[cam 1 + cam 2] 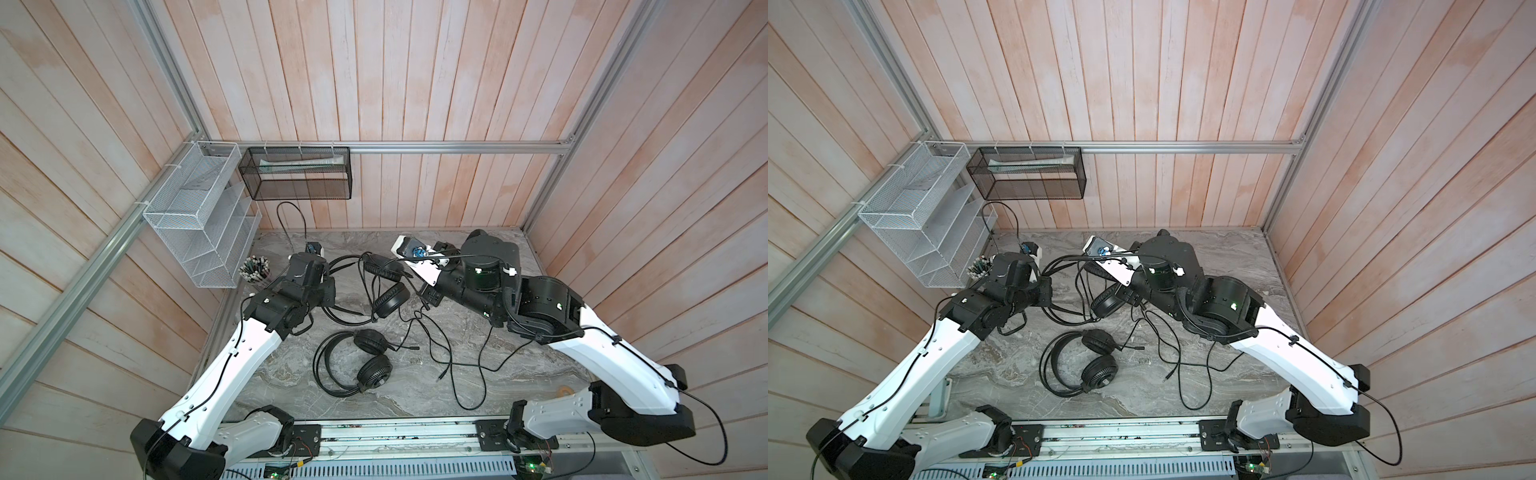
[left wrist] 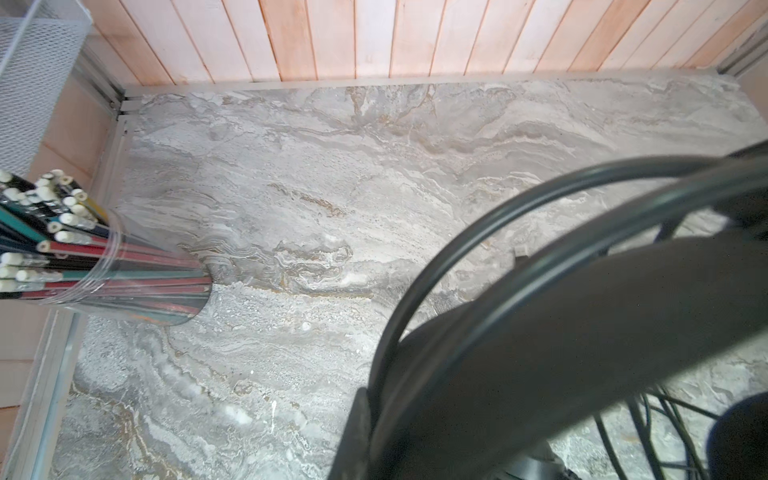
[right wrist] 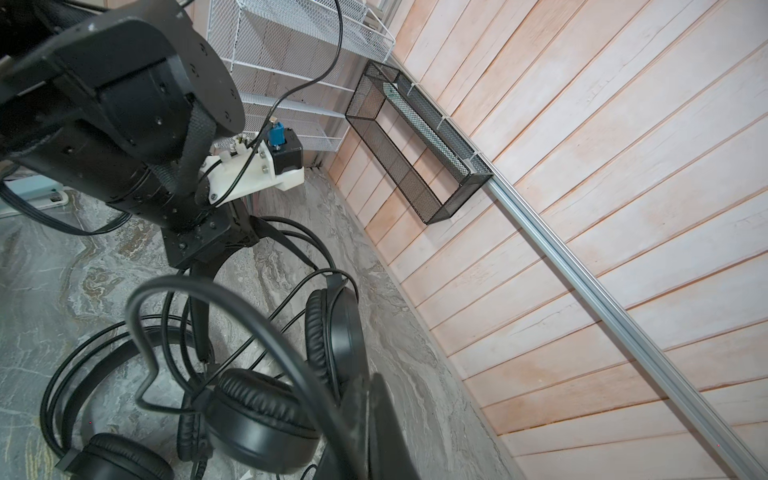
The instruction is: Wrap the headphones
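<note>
far headset [image 1: 390, 300]: back-middle of table [image 1: 519, 340], headband [image 2: 498, 203] raised | left fingers [image 2: 357, 436]: clamped on headband wires | right fingers [image 3: 382, 415]: closed on thin cable [image 3: 270, 328] | near headset [image 1: 370, 365]: flat, front-middle, unheld | handling, likely: light, springy band, floppy snag-prone cable — take band top or cable near end | writing: none readable

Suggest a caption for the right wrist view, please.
Right gripper pinches a cable beside the far headphones held by the left gripper.
</note>
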